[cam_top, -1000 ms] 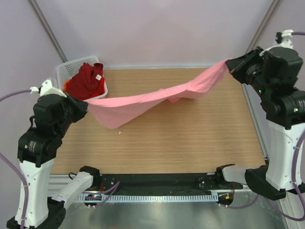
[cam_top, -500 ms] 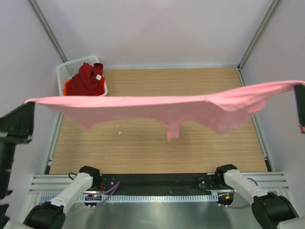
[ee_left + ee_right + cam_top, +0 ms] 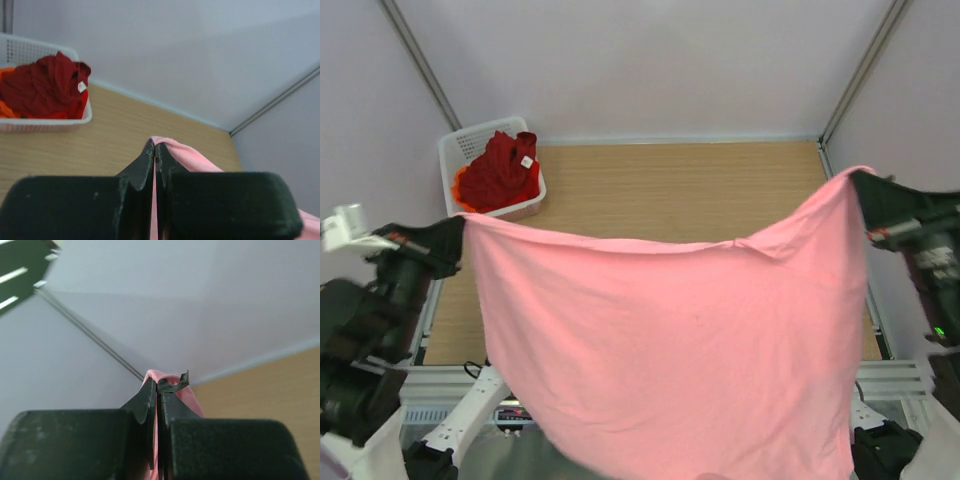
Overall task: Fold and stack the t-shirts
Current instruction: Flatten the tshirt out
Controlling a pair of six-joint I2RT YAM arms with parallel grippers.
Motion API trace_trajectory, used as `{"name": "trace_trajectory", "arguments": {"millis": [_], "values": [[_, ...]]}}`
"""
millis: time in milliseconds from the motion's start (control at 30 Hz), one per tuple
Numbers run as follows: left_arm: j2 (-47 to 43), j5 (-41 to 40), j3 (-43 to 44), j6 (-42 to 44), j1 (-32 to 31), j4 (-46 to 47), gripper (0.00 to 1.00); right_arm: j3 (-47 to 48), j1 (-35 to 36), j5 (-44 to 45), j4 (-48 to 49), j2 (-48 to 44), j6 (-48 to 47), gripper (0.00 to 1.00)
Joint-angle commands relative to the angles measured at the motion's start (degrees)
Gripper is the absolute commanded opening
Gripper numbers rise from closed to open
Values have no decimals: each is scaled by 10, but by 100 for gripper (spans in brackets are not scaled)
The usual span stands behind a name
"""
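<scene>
The light pink t-shirt (image 3: 670, 350) hangs spread like a sheet, high above the table, and fills the lower middle of the top view. My left gripper (image 3: 458, 228) is shut on its left top corner (image 3: 165, 146). My right gripper (image 3: 858, 182) is shut on its right top corner (image 3: 155, 375). The dark red t-shirt (image 3: 503, 168) with a small white tag lies in the white mesh basket (image 3: 460, 145) at the far left. It also shows in the left wrist view (image 3: 47, 85). The orange t-shirt (image 3: 462, 180) peeks out under it.
The wooden table (image 3: 660, 190) shows behind the raised shirt. Metal frame posts (image 3: 415, 60) stand at the back corners. The hanging shirt hides the near part of the table and the arm bases.
Both arms have lifted the pink shirt from a high, sagging stretch above the table to a slightly higher hold. The shirt now hangs down as a wide flat sheet towards the camera.
</scene>
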Motion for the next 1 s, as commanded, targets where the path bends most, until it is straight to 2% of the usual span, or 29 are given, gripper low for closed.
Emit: {"name": "trace_trajectory", "arguments": {"millis": [0, 100, 233, 400, 500, 667, 967], "values": [[8, 5, -124, -13, 1, 85, 0, -134, -2, 42, 21, 8, -12, 1], [25, 7, -267, -9, 1, 143, 0, -255, -1, 49, 70, 9, -24, 1], [57, -8, -380, -15, 2, 203, 0, -362, -1, 72, 108, 35, -47, 1], [144, -19, -455, -23, 1, 311, 0, -437, -2, 106, 154, 104, -78, 1], [195, -27, -461, -18, 3, 355, 0, -458, -2, 111, 195, 156, -88, 1], [322, -33, -425, -4, 7, 397, 0, -440, -15, 99, 244, 263, -112, 1], [502, 1, -342, 21, 74, 427, 0, -361, -67, 16, 306, 438, -124, 1]]}}
